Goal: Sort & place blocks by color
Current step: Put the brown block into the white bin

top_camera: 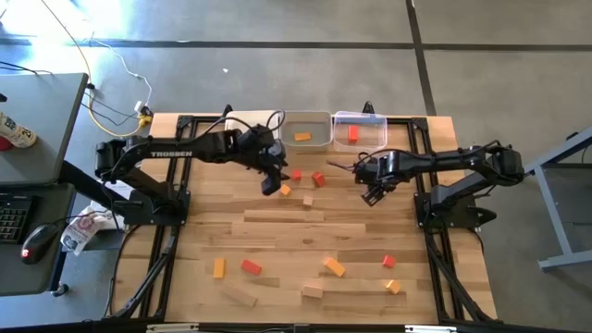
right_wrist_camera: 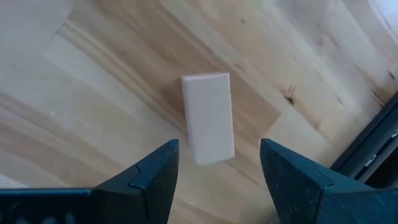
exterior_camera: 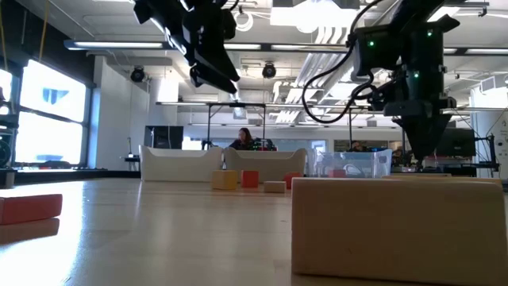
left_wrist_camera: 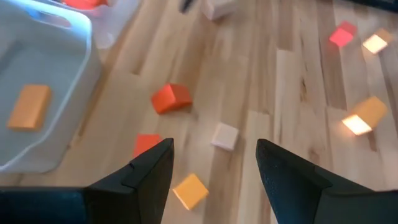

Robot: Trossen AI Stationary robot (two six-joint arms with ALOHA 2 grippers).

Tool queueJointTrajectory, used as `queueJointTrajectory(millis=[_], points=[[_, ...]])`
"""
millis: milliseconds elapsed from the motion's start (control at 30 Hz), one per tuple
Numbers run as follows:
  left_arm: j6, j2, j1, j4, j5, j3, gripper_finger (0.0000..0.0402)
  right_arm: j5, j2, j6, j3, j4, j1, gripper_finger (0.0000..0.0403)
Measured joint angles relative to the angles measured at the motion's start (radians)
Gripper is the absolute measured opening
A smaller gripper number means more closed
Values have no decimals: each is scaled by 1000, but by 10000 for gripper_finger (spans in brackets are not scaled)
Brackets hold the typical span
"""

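Looming nearest the low camera, a plain wooden block (exterior_camera: 397,226) lies at the table's front edge. Blocks scatter across the table (top_camera: 277,231). Left gripper (top_camera: 270,181) and right gripper (top_camera: 375,194) hover open, empty, near the back-edge bins (top_camera: 310,129).

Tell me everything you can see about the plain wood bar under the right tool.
The bar is a short rectangular block of pale, unpainted wood with smooth faces and slightly rounded corners. It lies flat on the table, nothing else touching it. The right tool hangs above it, open and empty, its fingers to either side of the bar's near end without contact. In the high view the tool hides it, near the table's right side, in front of the clear bin.
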Motion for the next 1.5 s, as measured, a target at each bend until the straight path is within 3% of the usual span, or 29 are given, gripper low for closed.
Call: queueJointTrajectory(millis=[367,800,1000,1233,1500], points=[[0,0,-52,-12,-24,0,216,-29,11,-42,-3,28,-43,211],[0,0,-51,-12,-57,0,216,-50,62,-23,-129,136,-43,210],[-8,0,-49,-13,-86,0,216,-56,62,-31,-149,215,-43,177],[-8,0,-49,-12,-86,0,216,-96,60,-23,-148,216,-42,107],[-12,1,-49,-12,-86,0,216,-118,61,-23,-88,222,33,106]])
